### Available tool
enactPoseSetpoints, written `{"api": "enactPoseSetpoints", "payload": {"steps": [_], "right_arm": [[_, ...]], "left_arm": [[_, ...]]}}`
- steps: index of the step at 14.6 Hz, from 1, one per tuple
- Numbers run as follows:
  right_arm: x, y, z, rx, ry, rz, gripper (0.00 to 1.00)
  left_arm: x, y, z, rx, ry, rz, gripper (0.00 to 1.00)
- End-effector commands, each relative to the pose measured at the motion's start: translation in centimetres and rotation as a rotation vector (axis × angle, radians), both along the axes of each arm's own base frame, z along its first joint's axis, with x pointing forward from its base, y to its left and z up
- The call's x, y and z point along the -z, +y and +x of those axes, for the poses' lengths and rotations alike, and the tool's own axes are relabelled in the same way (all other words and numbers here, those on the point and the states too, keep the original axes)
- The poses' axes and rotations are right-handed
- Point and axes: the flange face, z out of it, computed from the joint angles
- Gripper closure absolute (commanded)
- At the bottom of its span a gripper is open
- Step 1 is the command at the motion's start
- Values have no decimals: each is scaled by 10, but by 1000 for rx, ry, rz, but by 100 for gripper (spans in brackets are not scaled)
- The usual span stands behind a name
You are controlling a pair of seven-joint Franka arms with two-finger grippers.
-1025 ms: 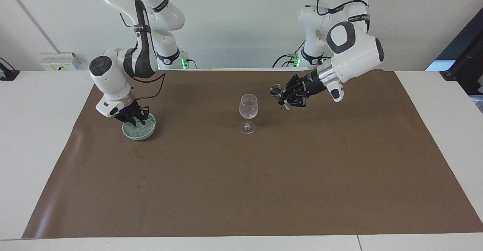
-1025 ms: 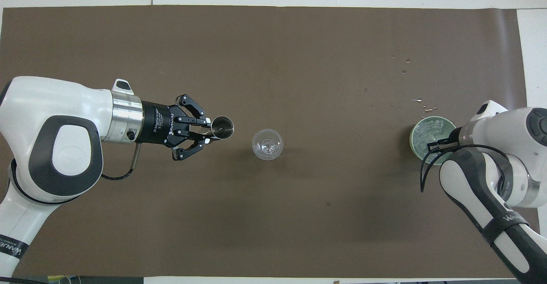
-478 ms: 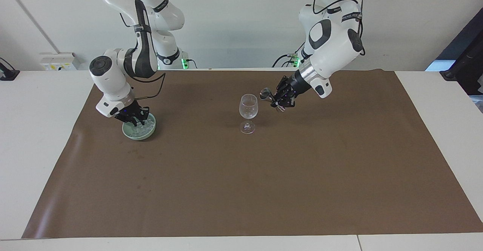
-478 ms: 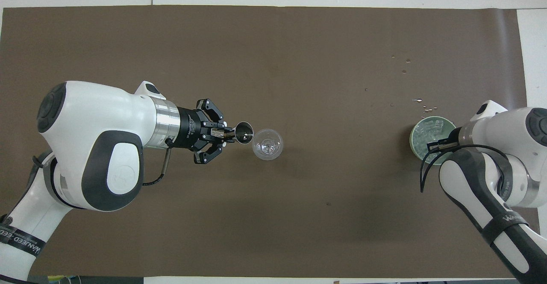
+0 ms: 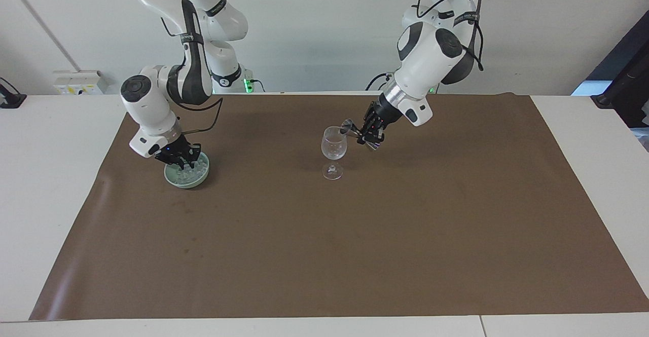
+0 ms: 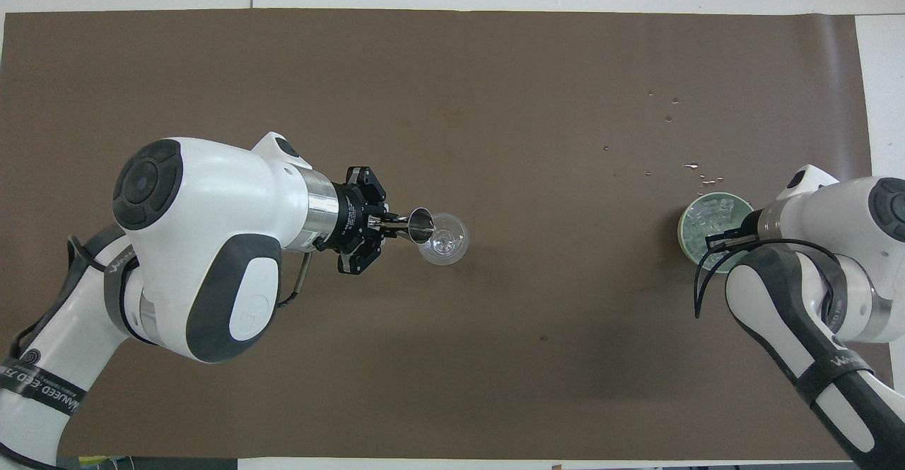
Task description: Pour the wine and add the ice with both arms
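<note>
A clear wine glass [image 5: 334, 147] stands upright in the middle of the brown mat; it also shows in the overhead view [image 6: 445, 240]. My left gripper [image 5: 362, 133] is shut on a small metal cup [image 5: 348, 126] and holds it tilted, mouth at the glass rim, as the overhead view shows [image 6: 421, 224]. My right gripper [image 5: 181, 161] is down in a pale green bowl [image 5: 175, 180] toward the right arm's end of the table. The bowl [image 6: 684, 237] holds several clear ice cubes [image 6: 715, 210]. The wrist hides this gripper from above.
The brown mat [image 5: 324, 251] covers most of the white table. Small water drops [image 6: 689, 167] lie on the mat, just farther from the robots than the bowl. A white socket box [image 5: 81, 81] sits at the table's edge by the right arm's base.
My left arm swung the metal cup across to the wine glass and tilted it over the rim. My right gripper stayed in the bowl.
</note>
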Motion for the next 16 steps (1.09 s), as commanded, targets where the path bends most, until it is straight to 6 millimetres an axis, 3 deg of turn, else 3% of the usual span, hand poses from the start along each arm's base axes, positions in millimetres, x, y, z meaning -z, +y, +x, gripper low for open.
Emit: {"api": "enactPoseSetpoints", "payload": {"steps": [1,5,7,11,16], "right_arm": [[-21,-1,14,-32,-21,1,100],[-91,2,40,-30,43,8,100],[-123,16,45,-48,49,10,100],[-182,63,36,-2,49,-3,100],[-236,97,22,83,20,82,100]], "left_arm": [[-8,-14,6,1,-51,71,100],[-7,-25,-4,61,-91,173,100],[-12,-32,-8,82,-138,247,100],[-17,-43,-16,132,-162,307,100],[-29,-66,-32,212,-245,401,100]]}}
